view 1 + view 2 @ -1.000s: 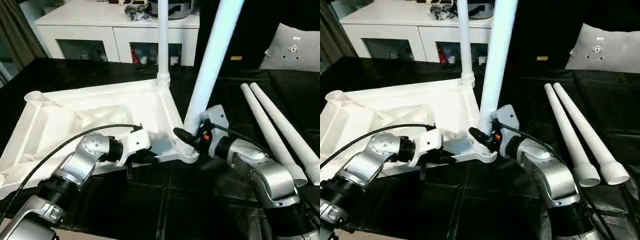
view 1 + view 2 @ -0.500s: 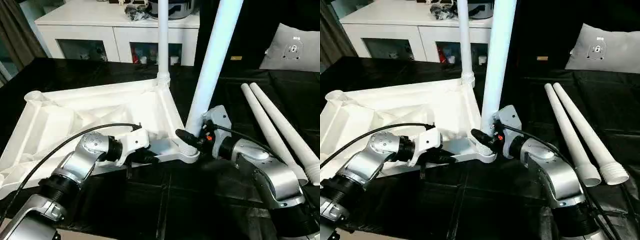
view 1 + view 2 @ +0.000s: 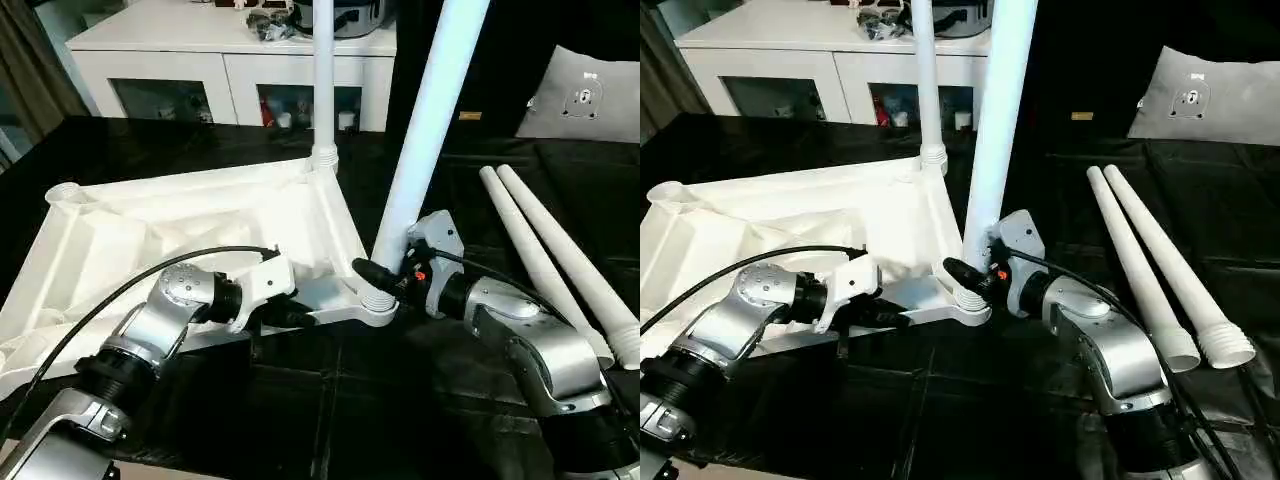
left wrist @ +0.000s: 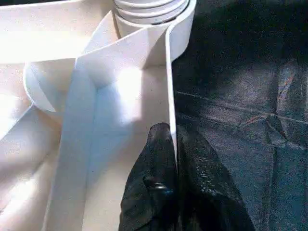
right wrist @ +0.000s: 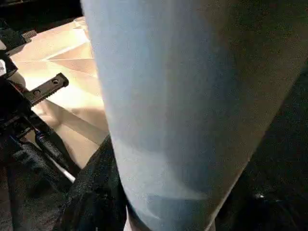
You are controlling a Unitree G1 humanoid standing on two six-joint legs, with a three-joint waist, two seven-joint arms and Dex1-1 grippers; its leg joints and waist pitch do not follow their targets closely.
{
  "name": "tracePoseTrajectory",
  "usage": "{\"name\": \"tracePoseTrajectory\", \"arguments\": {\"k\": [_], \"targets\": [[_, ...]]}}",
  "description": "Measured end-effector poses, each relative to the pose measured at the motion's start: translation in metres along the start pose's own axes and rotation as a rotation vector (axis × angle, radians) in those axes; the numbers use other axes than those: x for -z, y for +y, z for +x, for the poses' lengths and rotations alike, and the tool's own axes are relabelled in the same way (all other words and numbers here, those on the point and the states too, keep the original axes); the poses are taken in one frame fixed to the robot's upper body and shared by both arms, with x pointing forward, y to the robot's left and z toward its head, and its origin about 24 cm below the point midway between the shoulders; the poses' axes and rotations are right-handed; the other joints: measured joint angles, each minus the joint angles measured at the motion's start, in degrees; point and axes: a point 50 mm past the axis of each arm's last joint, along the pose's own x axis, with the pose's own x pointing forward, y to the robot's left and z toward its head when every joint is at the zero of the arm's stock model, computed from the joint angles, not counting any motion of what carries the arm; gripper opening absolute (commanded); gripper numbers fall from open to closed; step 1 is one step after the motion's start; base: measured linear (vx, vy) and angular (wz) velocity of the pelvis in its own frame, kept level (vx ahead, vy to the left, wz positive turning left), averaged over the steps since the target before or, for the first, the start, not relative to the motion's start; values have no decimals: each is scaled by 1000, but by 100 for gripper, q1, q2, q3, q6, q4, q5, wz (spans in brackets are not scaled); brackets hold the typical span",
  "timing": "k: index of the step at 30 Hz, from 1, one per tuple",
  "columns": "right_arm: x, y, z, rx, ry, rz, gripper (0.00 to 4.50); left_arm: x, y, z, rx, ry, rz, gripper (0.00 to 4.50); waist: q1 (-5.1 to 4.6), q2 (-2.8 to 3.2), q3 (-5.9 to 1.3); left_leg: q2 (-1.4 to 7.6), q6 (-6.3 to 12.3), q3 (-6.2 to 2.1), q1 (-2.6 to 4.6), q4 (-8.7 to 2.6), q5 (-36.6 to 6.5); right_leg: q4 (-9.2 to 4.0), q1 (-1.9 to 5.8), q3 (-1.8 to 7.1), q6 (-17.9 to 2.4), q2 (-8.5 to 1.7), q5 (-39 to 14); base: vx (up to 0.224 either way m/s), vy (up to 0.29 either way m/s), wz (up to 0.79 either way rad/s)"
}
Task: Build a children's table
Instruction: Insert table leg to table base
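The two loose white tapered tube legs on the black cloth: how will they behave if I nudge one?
The two loose white tapered tube legs are round, so one would probably roll, curving because of the taper. They look stiff and hollow, so likely light.

My two silver metal forearms are rounded and jointed, each ending in a white plastic wrist block. A thin black cable (image 3: pixel 130 290) loops over the left forearm (image 3: pixel 165 325). The right wrist block (image 3: pixel 432 240) carries a small red-orange mark beside its black rubbery fingers (image 5: pixel 91 192).
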Motion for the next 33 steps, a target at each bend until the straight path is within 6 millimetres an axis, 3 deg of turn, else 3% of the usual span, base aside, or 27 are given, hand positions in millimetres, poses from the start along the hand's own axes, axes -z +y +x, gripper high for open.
{"name": "tracePoseTrajectory", "arguments": {"k": [15, 24, 29, 33], "targets": [[2, -5, 2, -17, -29, 70, 190, 0, 0, -1, 3, 1, -2, 0, -14, 1, 0, 0, -1, 2, 3, -6, 0, -4, 0, 1, -1, 0, 0, 0, 0, 0], [19, -8, -5, 28, -119, 220, 189, 0, 0, 0, 6, -7, -12, 0, 18, 8, 1, 0, -3, 5, 4, -23, 1, -13, -1, 1, -1, 0, -1, 0, 0, 0], [28, -3, -10, 65, -164, 213, 189, 0, 0, 1, 9, -12, -20, 0, 39, 11, -1, 0, -4, 6, 6, -32, 1, -26, 2, 1, -1, 0, -1, 0, 0, 0], [28, 5, -13, 69, -158, 87, 189, -1, -1, 2, 21, -15, -20, 0, 72, 25, -9, -1, -4, 11, 6, -56, 1, -51, 3, 1, 0, 0, 0, 0, 0, 0]]}}
